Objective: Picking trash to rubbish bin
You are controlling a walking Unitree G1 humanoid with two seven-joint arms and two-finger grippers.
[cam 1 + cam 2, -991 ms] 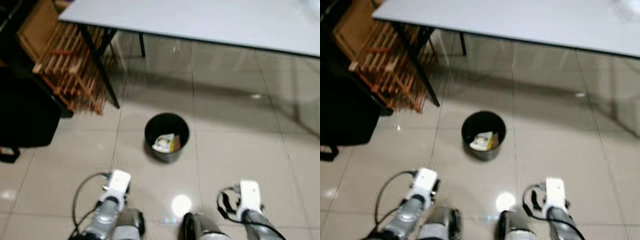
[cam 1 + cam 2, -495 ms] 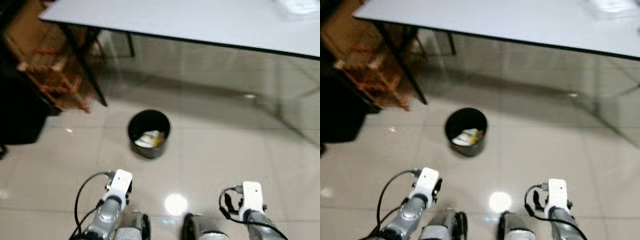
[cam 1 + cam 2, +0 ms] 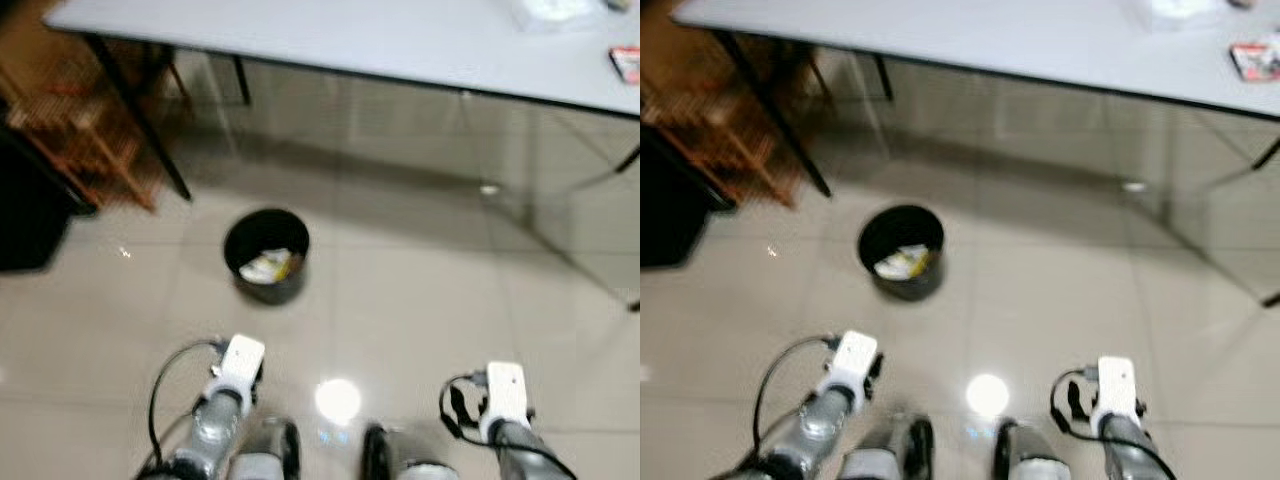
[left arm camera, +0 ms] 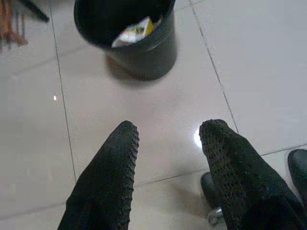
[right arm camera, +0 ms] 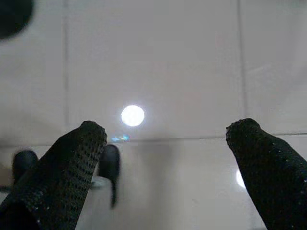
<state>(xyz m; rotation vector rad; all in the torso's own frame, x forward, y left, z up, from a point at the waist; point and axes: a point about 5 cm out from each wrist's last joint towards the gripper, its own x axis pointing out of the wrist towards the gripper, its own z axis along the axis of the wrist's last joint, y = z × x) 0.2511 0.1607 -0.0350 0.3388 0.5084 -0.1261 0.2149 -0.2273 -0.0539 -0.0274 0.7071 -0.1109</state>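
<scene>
- While both arms hang low over the tiled floor [image 3: 420, 300], the left hand [image 4: 168, 139] has its two black fingers spread apart with nothing between them, pointing down at the tiles near the rubbish bin [image 3: 266, 255].
- Black and round, the rubbish bin stands on the floor ahead of the robot and to its left, just in front of the bench [image 3: 330, 35]; inside it lies crumpled trash [image 3: 266, 266], whitish with a yellow part.
- Open wider than the left and empty, the right hand [image 5: 165, 132] hovers over bare tile, where a round glint of lamp light [image 5: 132, 115] reflects.
- On the bench's far right end lie a small red-edged packet [image 3: 1253, 60] and a blurred pale thing [image 3: 1175, 10], too soft to identify.
- A slatted wooden rack [image 3: 75, 120] stands at the left, beside the bench's dark leg [image 3: 140, 120].
- Both robot feet [image 3: 330, 460] show at the bottom edge.
</scene>
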